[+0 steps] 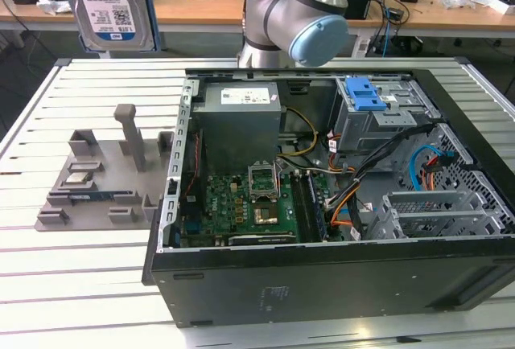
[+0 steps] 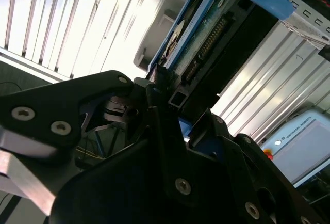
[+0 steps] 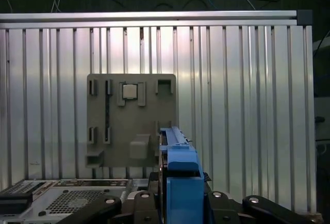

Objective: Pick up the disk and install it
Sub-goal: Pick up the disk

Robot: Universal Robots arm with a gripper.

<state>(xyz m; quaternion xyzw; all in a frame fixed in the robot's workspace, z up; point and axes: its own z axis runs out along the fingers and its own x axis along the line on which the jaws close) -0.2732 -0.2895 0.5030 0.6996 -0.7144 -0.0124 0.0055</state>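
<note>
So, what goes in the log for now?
end effector: shut on disk | disk: held above table | install: not done

disk (image 1: pixel 113 3) over tray (image 1: pixel 98 177), tray exterior view's left of case (image 1: pixel 322 281)

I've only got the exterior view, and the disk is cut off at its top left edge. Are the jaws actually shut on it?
Observer: Yes. In the second wrist view the gripper has its black jaws clamped on one end of the disk, connector edge showing.
Operator: Is it over the case yet?
Observer: Seemingly not. In the first wrist view the grey tray on the slatted table lies beyond and to the left of the disk's blue rail.
</note>
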